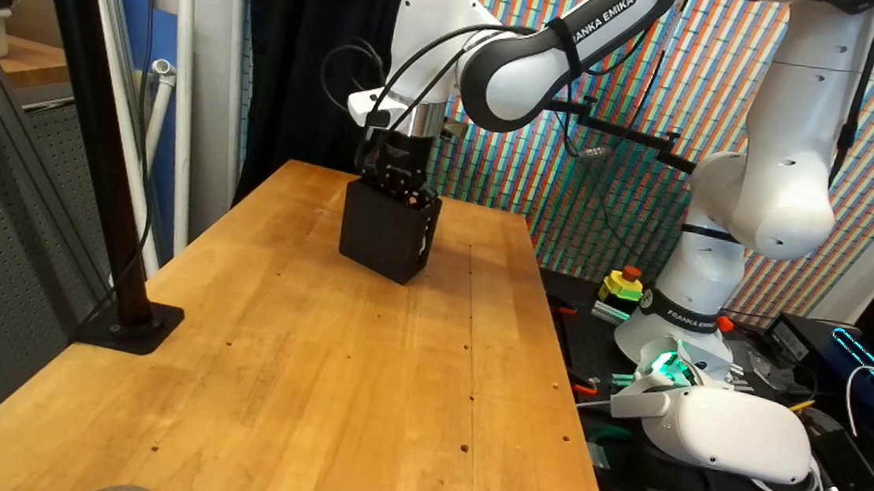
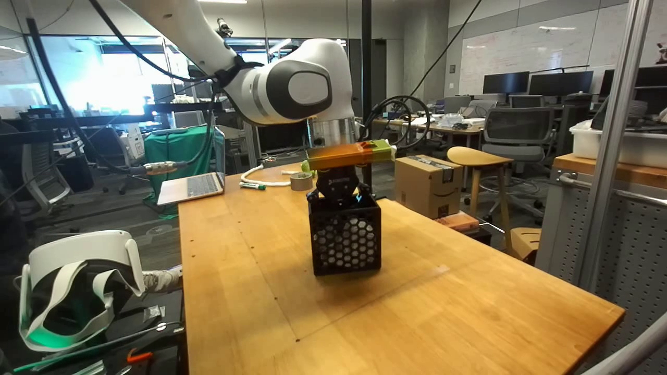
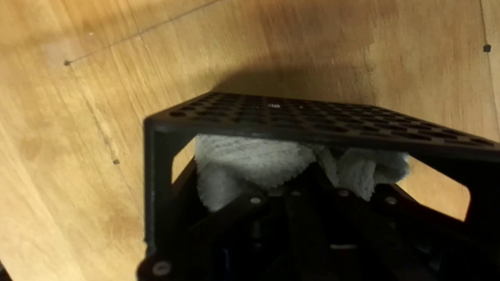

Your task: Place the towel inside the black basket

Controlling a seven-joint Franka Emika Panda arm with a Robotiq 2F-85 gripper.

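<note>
- One pale towel (image 3: 254, 160), crumpled, lies inside the black basket (image 1: 379, 232); the wrist view shows it below the rim in two patches, the larger on that view's left
- The gripper (image 2: 341, 195) points down, its lower part sunk in the basket's mouth; the fingertips are hidden, but they stand nearly closed; whether they are pinched on the towel can't be made out
- The basket stands upright on the wooden table (image 1: 298, 391), one side solid, another full of honeycomb holes
- Above it, the white arm (image 1: 788, 165) bends over the table, with an orange and green strip (image 2: 351, 153) at its wrist
- Just beside the table, near the arm's foot, sit a white headset (image 1: 736, 438) and a red button (image 1: 631, 273) on a yellow box (image 1: 620, 288)
- Toward one end of the table, in an exterior view, lie a roll of tape (image 2: 301, 181), a white cord (image 2: 255, 175), a green marker (image 2: 252, 186) and a laptop (image 2: 200, 186)
- Past the table's edge there is a cardboard box (image 2: 424, 190), with a wooden stool (image 2: 479, 156) beside it
- Farther back come an office chair (image 2: 516, 127), dark screens (image 2: 505, 82) and a whiteboard (image 2: 521, 49)
</note>
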